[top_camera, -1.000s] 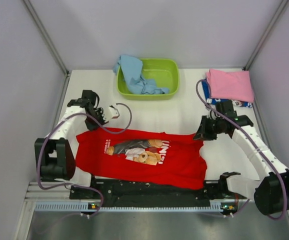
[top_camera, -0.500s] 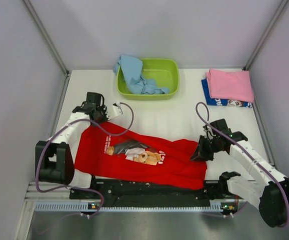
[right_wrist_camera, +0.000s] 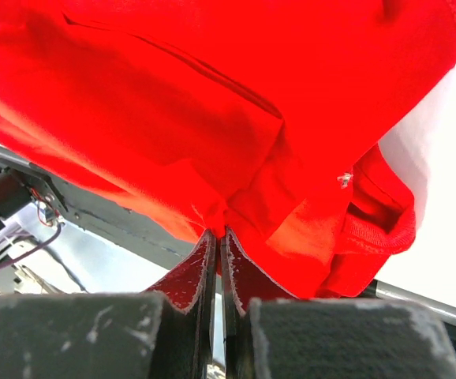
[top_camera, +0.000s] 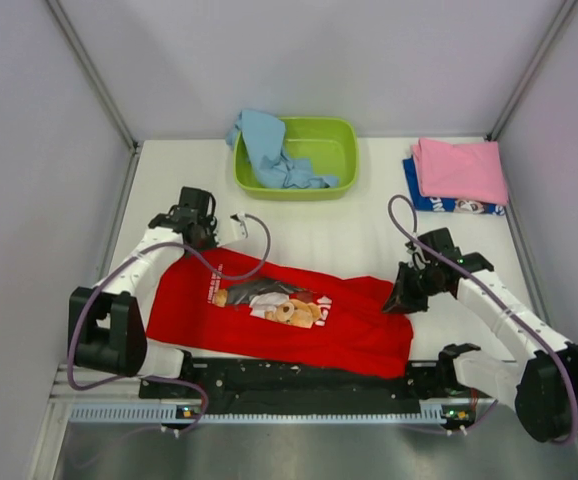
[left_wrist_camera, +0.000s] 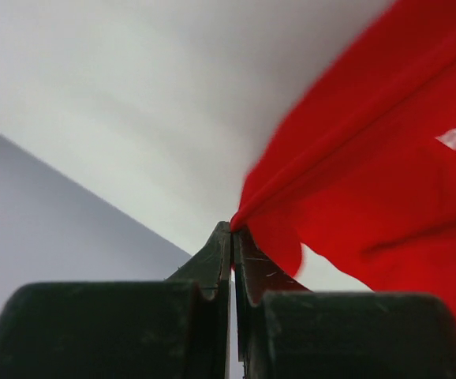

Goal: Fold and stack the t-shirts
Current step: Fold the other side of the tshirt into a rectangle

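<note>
Partly inside the green basin (top_camera: pixel 353 152), a blue t-shirt (top_camera: pixel 267 148) (crumpled).

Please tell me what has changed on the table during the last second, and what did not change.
The right claw moved toward the arm bases, drawing the right end of the red t-shirt with it; the left claw shifted only slightly. Both claws are shut on that shirt. The light blue t-shirt in the green basin and the pink t-shirt on the dark blue t-shirt did not move.
</note>
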`<state>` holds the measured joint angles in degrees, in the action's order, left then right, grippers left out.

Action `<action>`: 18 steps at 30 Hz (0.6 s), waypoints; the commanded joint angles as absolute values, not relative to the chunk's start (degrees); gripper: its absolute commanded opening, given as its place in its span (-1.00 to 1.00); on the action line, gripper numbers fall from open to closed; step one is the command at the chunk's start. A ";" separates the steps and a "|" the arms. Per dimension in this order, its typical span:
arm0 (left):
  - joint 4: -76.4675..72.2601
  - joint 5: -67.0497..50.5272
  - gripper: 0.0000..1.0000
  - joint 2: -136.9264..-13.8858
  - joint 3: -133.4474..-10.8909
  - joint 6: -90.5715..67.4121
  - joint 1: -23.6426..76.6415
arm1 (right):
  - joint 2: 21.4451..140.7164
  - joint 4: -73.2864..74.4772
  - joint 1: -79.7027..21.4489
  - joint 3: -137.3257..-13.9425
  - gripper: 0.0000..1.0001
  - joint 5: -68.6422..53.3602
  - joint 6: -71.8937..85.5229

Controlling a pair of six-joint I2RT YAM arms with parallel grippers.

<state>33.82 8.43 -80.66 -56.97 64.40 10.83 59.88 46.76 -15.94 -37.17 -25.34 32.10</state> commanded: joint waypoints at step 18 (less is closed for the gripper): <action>61.80 7.64 -0.43 -78.84 -43.15 67.06 10.20 | 72.59 49.57 -21.01 -36.12 -1.00 -29.53 28.92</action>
